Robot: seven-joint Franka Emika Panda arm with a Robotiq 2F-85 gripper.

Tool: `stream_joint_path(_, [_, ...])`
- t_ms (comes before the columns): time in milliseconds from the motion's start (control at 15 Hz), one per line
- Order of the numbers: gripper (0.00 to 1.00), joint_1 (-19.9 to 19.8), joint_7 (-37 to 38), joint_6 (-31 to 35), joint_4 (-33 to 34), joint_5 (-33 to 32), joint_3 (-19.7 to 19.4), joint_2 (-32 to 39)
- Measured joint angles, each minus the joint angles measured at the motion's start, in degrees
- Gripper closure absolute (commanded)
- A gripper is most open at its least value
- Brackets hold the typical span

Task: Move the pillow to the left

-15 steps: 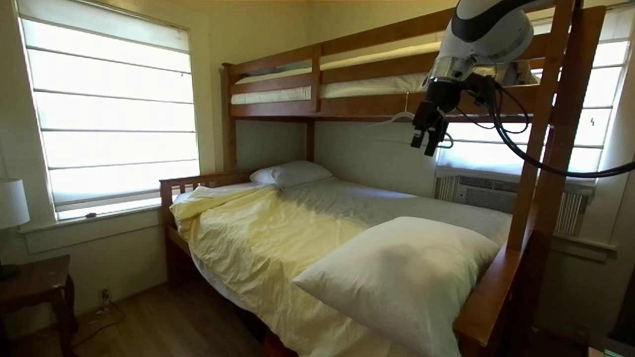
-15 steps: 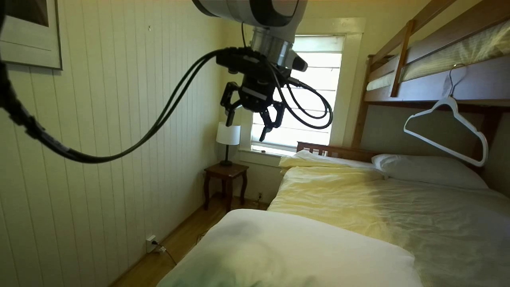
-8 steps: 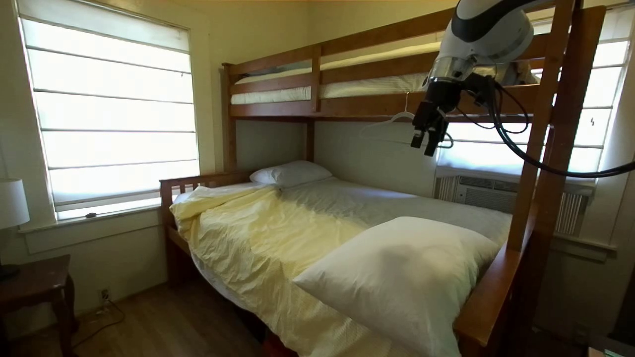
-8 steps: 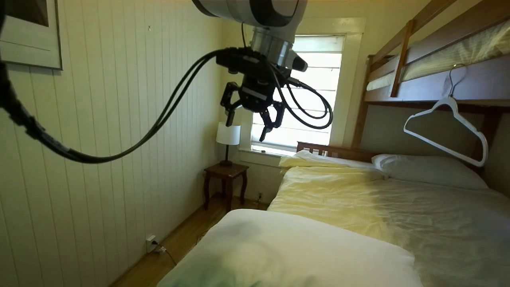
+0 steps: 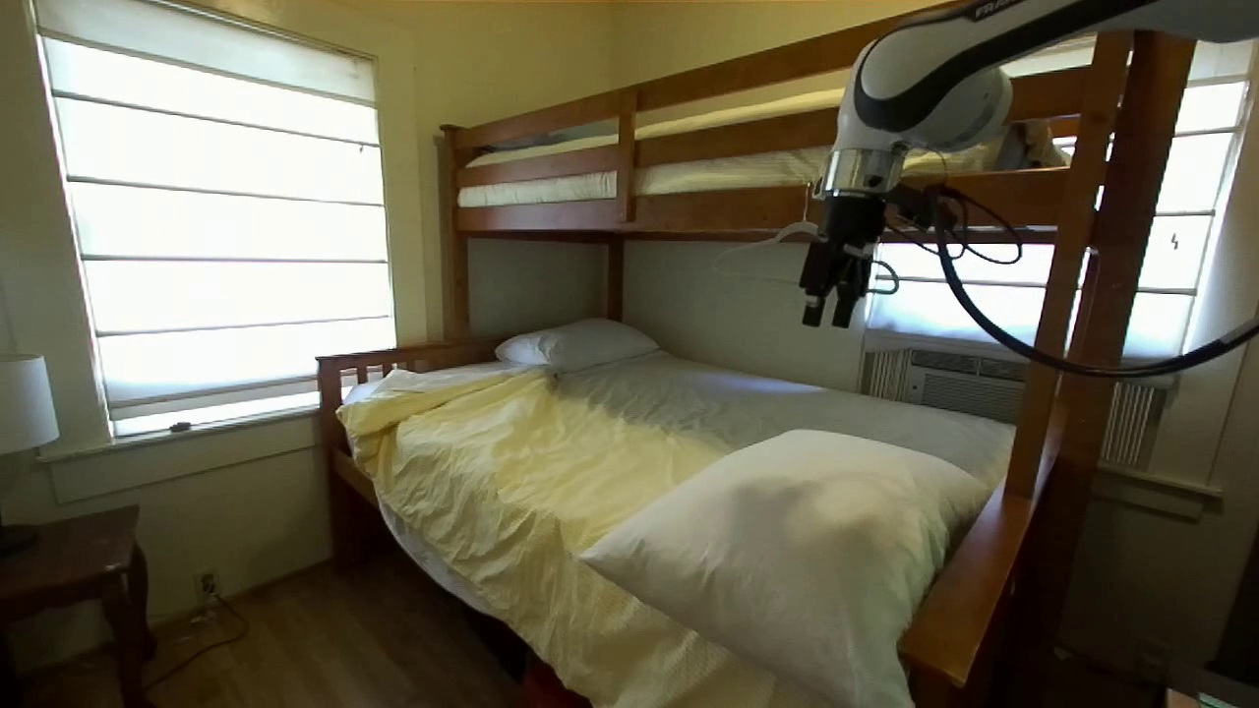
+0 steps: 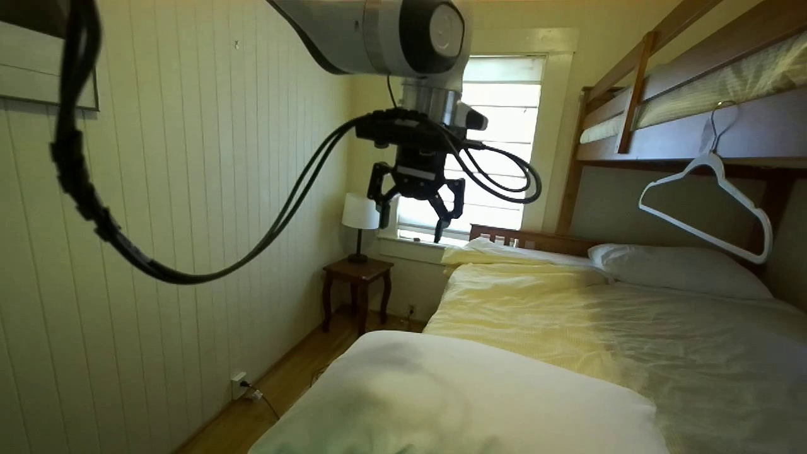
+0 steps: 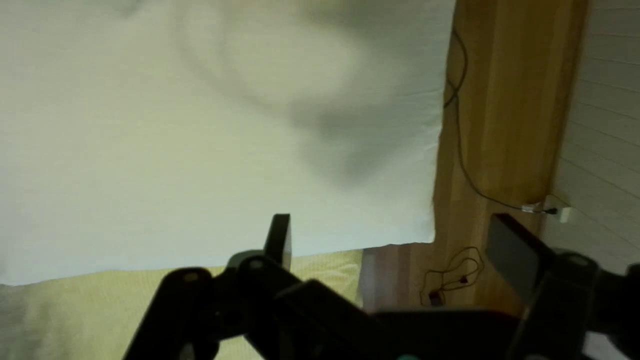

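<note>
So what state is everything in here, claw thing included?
Gripper: open, holding nothing.
Large white pillow: plump, lying on the bed, not gripped.
Smaller pillow: lying at the opposite end.
Yellow blanket: rumpled, draped over the bed's side.
Hanger: hanging from the upper bunk.
Lamp: upright, can't tell if lit.
Window blind near the lamp: lowered, narrow gap at bottom.

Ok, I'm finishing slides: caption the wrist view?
Open black two-fingered hand above a white rectangular cloth pillow, yellow cloth bedding past its edge.
</note>
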Motion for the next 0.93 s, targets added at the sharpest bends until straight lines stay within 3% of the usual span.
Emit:
stream_joint_path(267, [0.0,-2.0,2.01,0.84,2.49,-6.33,0.2,5.97])
stream_joint_path(533, [0.0,-4.33,1.89,0.62,4.51,-6.84,-0.8,10.97])
stream_joint_path(933, [0.0,-4.33,1.89,0.7,4.49,-6.84,-0.36,10.82])
